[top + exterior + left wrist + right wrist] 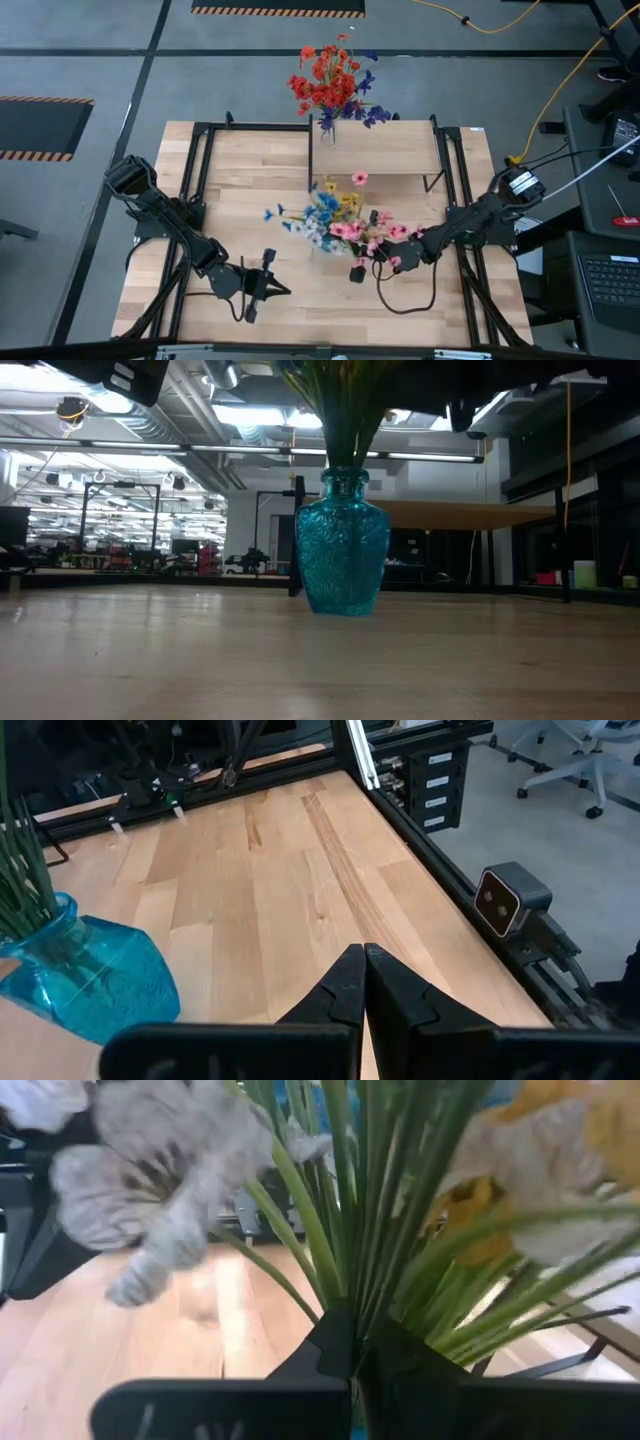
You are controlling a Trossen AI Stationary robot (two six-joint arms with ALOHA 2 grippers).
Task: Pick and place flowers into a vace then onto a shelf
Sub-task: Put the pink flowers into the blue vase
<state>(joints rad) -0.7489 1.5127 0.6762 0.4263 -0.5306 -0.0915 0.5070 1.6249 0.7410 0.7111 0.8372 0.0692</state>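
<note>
A blue glass vase (342, 550) stands on its base on the table and holds a bunch of flowers (335, 222) in blue, yellow, white and pink; its green stalks (350, 1210) rise from the neck. A second vase with red, orange and blue flowers (330, 85) stands on the shelf (385, 148) at the table's far side. My right gripper (355, 1342) is shut, up among the pink blooms (372, 245) on the bunch's right side, right against the stalks. My left gripper (362, 970) is shut over the table's near left part (268, 287), with the blue vase (80, 975) off to one side. My right gripper has its shut fingertips (335, 1335) right at the green stalks (330, 1270) above the vase neck, coming level from the table's right. The stalks fan out just beyond the tips, and I cannot tell whether the fingers touch them.
Black metal frame rails (200, 170) run along the table's left and right sides. A dark cable loop (405, 298) hangs from the right arm above the table. A small camera box (510, 898) sits at the table's edge. Bare wood (250, 180) lies left of the shelf.
</note>
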